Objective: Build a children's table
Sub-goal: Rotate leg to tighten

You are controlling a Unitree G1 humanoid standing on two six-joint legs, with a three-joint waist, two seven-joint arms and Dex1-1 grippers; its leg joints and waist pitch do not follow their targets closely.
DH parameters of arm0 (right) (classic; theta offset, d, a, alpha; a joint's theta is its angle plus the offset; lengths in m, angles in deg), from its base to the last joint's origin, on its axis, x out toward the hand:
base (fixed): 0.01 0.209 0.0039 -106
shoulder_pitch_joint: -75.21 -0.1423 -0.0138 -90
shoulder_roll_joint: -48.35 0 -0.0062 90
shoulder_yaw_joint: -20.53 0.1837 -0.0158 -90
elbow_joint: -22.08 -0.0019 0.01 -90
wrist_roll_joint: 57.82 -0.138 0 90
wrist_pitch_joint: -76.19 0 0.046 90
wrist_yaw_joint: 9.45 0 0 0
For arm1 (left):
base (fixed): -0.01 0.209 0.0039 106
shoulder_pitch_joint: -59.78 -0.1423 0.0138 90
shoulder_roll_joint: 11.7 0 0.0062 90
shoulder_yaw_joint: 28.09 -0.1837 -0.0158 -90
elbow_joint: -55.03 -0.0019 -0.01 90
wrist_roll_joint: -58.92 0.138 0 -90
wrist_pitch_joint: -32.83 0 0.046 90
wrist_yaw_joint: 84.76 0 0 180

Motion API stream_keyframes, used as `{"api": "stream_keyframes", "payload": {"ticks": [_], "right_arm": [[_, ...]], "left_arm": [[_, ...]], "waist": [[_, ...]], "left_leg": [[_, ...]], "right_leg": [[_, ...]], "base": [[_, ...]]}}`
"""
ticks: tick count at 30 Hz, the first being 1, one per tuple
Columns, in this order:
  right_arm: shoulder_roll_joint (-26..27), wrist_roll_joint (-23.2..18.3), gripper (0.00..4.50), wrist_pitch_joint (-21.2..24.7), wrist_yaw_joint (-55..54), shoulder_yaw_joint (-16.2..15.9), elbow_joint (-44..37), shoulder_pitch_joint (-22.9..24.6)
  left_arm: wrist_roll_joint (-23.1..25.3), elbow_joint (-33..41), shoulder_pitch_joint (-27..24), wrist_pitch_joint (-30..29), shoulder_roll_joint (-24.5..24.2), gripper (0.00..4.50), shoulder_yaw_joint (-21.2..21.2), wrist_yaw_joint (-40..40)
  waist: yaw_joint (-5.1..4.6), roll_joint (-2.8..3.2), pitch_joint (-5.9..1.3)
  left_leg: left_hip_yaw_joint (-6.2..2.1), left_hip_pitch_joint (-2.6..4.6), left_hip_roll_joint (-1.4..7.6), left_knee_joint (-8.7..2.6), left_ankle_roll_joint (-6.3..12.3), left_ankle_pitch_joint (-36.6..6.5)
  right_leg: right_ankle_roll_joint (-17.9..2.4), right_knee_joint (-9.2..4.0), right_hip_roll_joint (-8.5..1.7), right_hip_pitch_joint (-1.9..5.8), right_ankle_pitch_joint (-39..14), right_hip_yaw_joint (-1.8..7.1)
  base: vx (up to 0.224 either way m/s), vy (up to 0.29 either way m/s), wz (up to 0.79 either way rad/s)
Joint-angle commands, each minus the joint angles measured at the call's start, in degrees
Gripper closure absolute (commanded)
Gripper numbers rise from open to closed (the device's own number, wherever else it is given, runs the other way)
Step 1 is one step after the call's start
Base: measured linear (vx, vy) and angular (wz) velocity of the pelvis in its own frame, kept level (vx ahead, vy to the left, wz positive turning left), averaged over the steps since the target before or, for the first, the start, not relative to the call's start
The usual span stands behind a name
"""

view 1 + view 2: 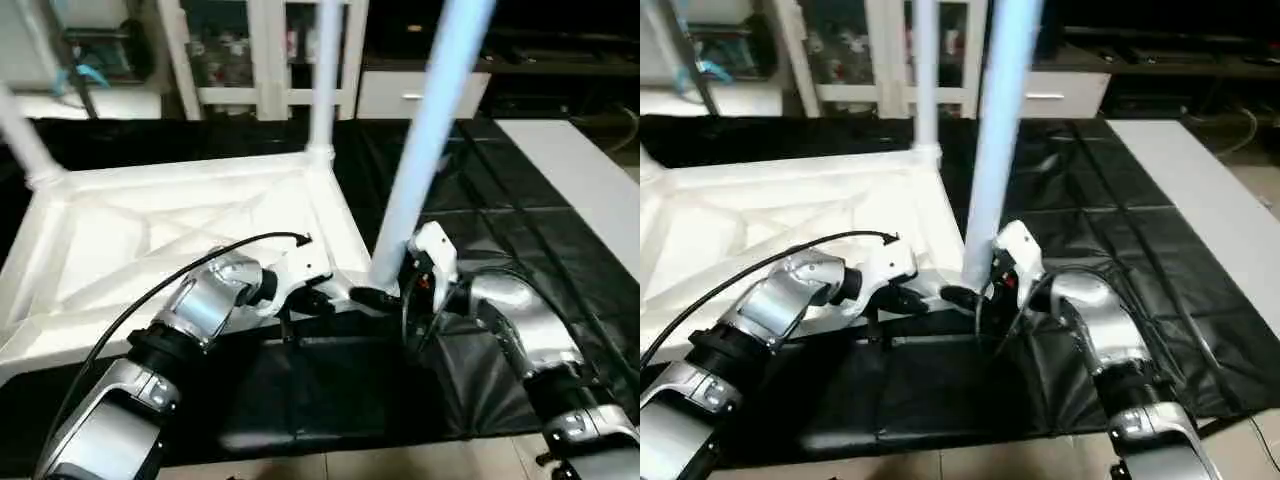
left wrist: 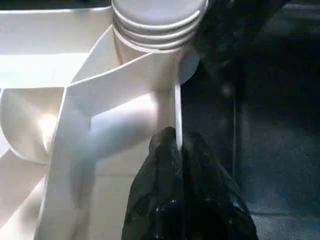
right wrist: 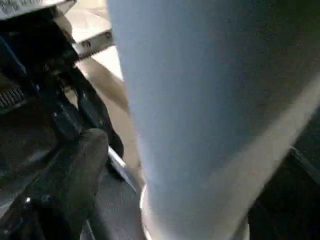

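- Top [image 1: 190, 215] lies underside-up on the black table [image 1: 560, 260]; near-corner leg [image 1: 425, 140] stands between both grippers.
- Left gripper [image 1: 318, 298] shut on the top's rim.
- Right gripper [image 1: 395, 290] near that leg; grip unclear.

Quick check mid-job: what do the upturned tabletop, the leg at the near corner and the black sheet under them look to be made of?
Tabletop: likely moulded plastic, white and faintly glossy; thin ribs cross its underside.
Near leg: probably the same white plastic, a smooth tube with a soft sheen; hollow or not, I cannot tell.
Black sheet: seems a thin plastic or coated cover; it shines and shows creases and fold lines.
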Motion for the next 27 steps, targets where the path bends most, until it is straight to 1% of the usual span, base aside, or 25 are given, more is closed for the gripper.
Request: {"api": "stream_keyframes", "payload": {"ticks": [1,2,3,4,5,6,7,9,10,11,13,15,17,18,19,20,21,22,23,24,25,27], "right_arm": [[-0.8,1.6,0.04,-1.4,0.8,-1.4,1.6,-0.9],[-1.0,2.2,0.04,-1.7,1.3,-1.9,2.0,-1.0],[-1.2,2.9,0.2,-2.1,2.4,-2.6,2.4,-1.1],[-1.2,3.0,0.3,-2.2,2.4,-2.6,2.5,-1.1],[-1.2,3.2,0.3,-2.3,2.7,-2.7,2.6,-1.1],[-1.3,3.4,0.48,-2.5,2.7,-2.8,2.7,-1.1],[-1.6,4.7,0.48,-3.7,3.0,-3.6,3.7,-1.2],[-1.7,5.1,0.69,-4.2,2.9,-3.7,4.2,-1.2],[-1.6,5.0,0.73,-4.5,2.9,-3.6,4.6,-1.3],[-1.4,4.7,0.83,-4.7,2.5,-3.2,5.0,-1.5],[-1.0,4.0,0.92,-5.0,2.5,-2.5,5.5,-1.8],[-0.6,3.4,1.18,-5.0,2.5,-1.8,5.5,-2.1],[-0.3,2.7,1.29,-4.9,2.6,-1.1,5.5,-2.1],[-0.1,2.3,1.47,-5.0,2.5,-0.6,5.6,-2.1],[0.1,2.1,1.47,-5.0,2.5,-0.4,5.7,-2.1],[0.3,2.0,1.65,-5.1,2.3,-0.2,5.7,-1.9],[0.4,2.0,1.71,-5.2,2.2,-0.1,5.8,-1.9],[0.7,1.9,1.71,-5.2,2.0,0.0,5.8,-1.6],[0.9,1.8,1.79,-5.3,2.0,0.1,6.0,-1.6],[1.2,1.8,1.89,-5.3,1.6,0.2,5.9,-1.2],[1.6,1.6,1.98,-5.2,1.4,0.3,5.6,-0.7],[2.1,1.5,2.01,-4.9,1.1,0.4,5.2,-0.1]], "left_arm": [[1.8,-2.2,-2.2,-1.5,0.3,4.5,-4.1,1.8],[1.9,-2.2,-2.2,-1.7,0.2,4.5,-4.1,1.8],[2.1,-2.1,-2.1,-1.9,0.2,4.5,-4.4,2.0],[2.1,-2.1,-2.1,-1.9,0.2,4.5,-4.5,2.0],[2.1,-1.9,-2.2,-2.1,0.1,4.5,-4.6,2.1],[2.1,-1.8,-2.2,-2.1,0.1,4.5,-4.6,2.1],[2.0,-1.4,-2.3,-2.3,0.0,4.5,-4.4,2.1],[2.0,-1.4,-2.4,-2.3,-0.1,4.5,-4.2,2.0],[2.0,-1.6,-2.4,-2.1,-0.1,4.5,-4.1,1.9],[2.0,-1.8,-2.4,-2.1,-0.2,4.5,-4.0,1.7],[2.1,-2.1,-2.4,-2.1,-0.3,4.5,-4.0,1.8],[2.1,-2.2,-2.4,-2.1,-0.3,4.5,-4.1,1.9],[2.1,-2.1,-2.5,-2.2,-0.3,4.5,-4.1,2.0],[1.9,-2.0,-2.5,-2.3,-0.3,4.5,-4.0,2.0],[1.9,-1.9,-2.6,-2.3,-0.3,4.5,-4.0,2.0],[1.8,-1.9,-2.6,-2.4,-0.3,4.5,-3.9,2.0],[1.8,-1.9,-2.6,-2.4,-0.3,4.5,-3.9,2.0],[1.8,-2.1,-2.6,-2.3,-0.3,4.5,-3.8,1.9],[1.8,-2.3,-2.5,-2.2,-0.3,4.5,-3.8,1.9],[1.8,-2.5,-2.5,-2.1,-0.2,4.5,-3.8,1.9],[1.8,-2.7,-2.3,-2.1,-0.1,4.5,-3.9,1.9],[1.9,-2.9,-2.1,-2.1,-0.1,4.5,-4.0,2.0]], "waist": [[-0.1,0.06,-3.22],[-0.15,0.06,-3.15],[-0.09,-0.09,-3.16],[-0.09,-0.12,-3.15],[-0.08,-0.18,-3.19],[-0.05,-0.17,-3.15],[-0.02,-0.26,-3.19],[-0.03,-0.22,-3.2],[-0.02,-0.07,-3.23],[-0.12,-0.17,-3.26],[-0.17,0.18,-3.28],[-0.18,0.07,-3.28],[-0.22,0.01,-3.33],[-0.19,0.11,-3.34],[-0.18,0.17,-3.36],[-0.23,0.13,-3.35],[-0.16,0.21,-3.38],[-0.15,0.65,-3.37],[-0.26,0.37,-3.38],[-0.26,0.38,-3.37],[-0.31,0.72,-3.35],[-0.31,0.61,-3.31]], "left_leg": [[0.06,0.13,1.32,-3.71,2.95,-10.9],[0.09,0.12,1.29,-3.71,2.94,-10.9],[0.09,0.01,1.23,-3.7,3.07,-11.6],[0.08,0.0,1.22,-3.69,3.07,-11.6],[0.07,-0.02,1.23,-3.68,3.08,-11.4],[0.07,0.02,1.25,-3.71,3.1,-11.4],[0.09,0.05,1.28,-3.66,3.13,-11.4],[0.08,0.01,1.28,-3.63,3.2,-11.0],[0.08,0.05,1.27,-3.61,3.24,-10.8],[0.1,0.0,1.25,-3.59,3.39,-10.7],[0.09,0.04,1.22,-3.56,3.44,-10.9],[0.08,0.08,1.25,-3.59,3.47,-11.2],[0.08,0.06,1.26,-3.57,3.55,-11.1],[0.07,0.08,1.25,-3.56,3.63,-11.0],[0.07,0.08,1.25,-3.55,3.67,-10.9],[0.07,0.03,1.25,-3.55,3.74,-10.8],[0.07,0.13,1.26,-3.54,3.66,-10.7],[0.01,0.15,1.28,-3.57,3.52,-10.7],[0.06,0.12,1.24,-3.55,3.47,-10.9],[0.07,0.12,1.23,-3.56,3.45,-11.1],[0.05,0.13,1.22,-3.6,3.25,-11.4],[0.01,0.05,1.18,-3.67,3.11,-12.1]], "right_leg": [[-15.5,-2.65,-2.15,2.76,-8.8,1.45],[-15.6,-2.7,-2.11,2.73,-8.8,1.46],[-15.4,-2.8,-2.23,2.88,-9.8,1.46],[-15.2,-2.84,-2.24,2.9,-10.1,1.45],[-15.0,-2.83,-2.31,2.94,-10.4,1.5],[-14.9,-2.88,-2.29,2.89,-10.7,1.49],[-14.8,-2.89,-2.32,2.88,-10.9,1.49],[-15.0,-2.82,-2.27,2.87,-10.6,1.47],[-15.1,-2.77,-2.26,2.87,-10.2,1.48],[-15.3,-2.73,-2.2,2.89,-9.5,1.47],[-15.6,-2.7,-2.18,2.88,-9.2,1.45],[-15.7,-2.71,-2.13,2.93,-9.0,1.42],[-15.9,-2.64,-2.14,2.97,-8.6,1.44],[-16.0,-2.61,-2.15,2.98,-8.4,1.42],[-16.1,-2.61,-2.15,3.0,-8.2,1.41],[-16.1,-2.58,-2.13,3.0,-8.0,1.41],[-16.2,-2.58,-2.14,2.99,-8.0,1.39],[-16.3,-2.53,-2.15,2.97,-7.7,1.4],[-16.4,-2.56,-2.05,3.01,-7.4,1.36],[-16.4,-2.57,-2.06,3.02,-7.5,1.37],[-16.4,-2.67,-2.06,3.03,-7.5,1.36],[-16.2,-2.72,-2.04,3.08,-8.2,1.34]], "base": [[0.0,0.0,0.0],[0.0,0.0,0.0],[0.0,0.0,0.0],[0.0,0.0,0.0],[0.0,0.0,0.0],[0.0,0.0,0.0],[0.0,0.0,0.0],[0.0,0.0,0.0],[0.0,0.0,0.0],[0.0,0.0,0.0],[0.0,0.0,0.0],[0.0,0.0,0.0],[0.0,0.0,0.0],[0.0,0.0,0.0],[0.0,0.0,0.0],[0.0,0.0,0.0],[0.0,0.0,0.0],[0.0,0.0,0.0],[0.0,0.0,0.0],[0.0,0.0,0.0],[0.0,0.0,0.0],[0.0,0.0,0.0]]}}
